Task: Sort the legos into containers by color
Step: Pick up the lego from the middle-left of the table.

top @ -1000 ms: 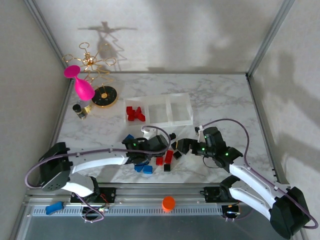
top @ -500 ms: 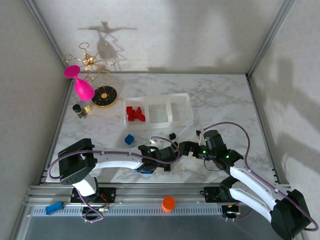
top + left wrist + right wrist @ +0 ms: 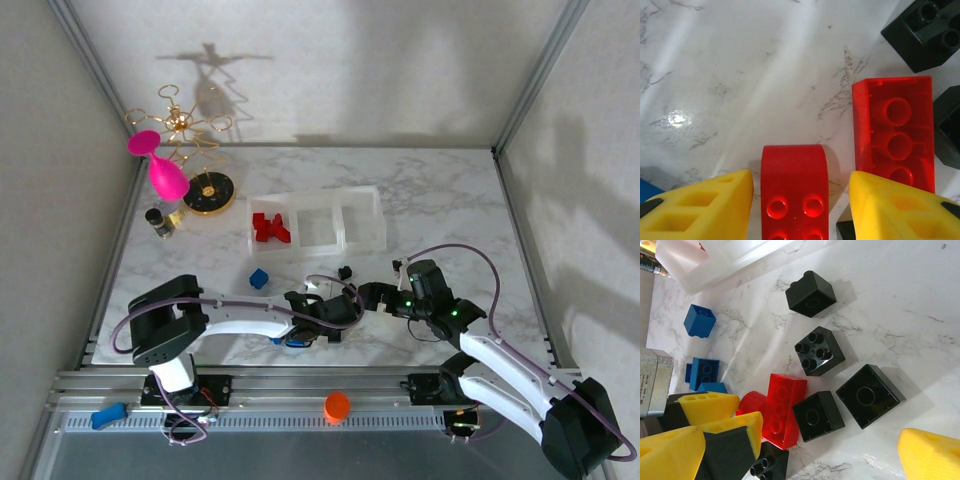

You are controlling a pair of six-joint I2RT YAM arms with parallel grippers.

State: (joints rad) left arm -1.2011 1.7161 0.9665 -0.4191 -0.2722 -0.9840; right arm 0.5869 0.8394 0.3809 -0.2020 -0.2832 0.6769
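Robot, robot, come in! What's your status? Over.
Left tool open, straddling curved red brick, not gripping yet. Right tool open, empty, near black bricks. Oblong red brick crowding alongside.

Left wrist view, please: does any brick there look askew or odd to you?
Yes: the oblong red plastic brick lies overturned, hollow underside showing, beside the rounded red plastic brick, which sits studs up.

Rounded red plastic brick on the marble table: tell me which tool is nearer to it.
Left. The left tool straddles the rounded red plastic brick, gaps showing on both sides. The right tool hangs open off to its right, apart from it.
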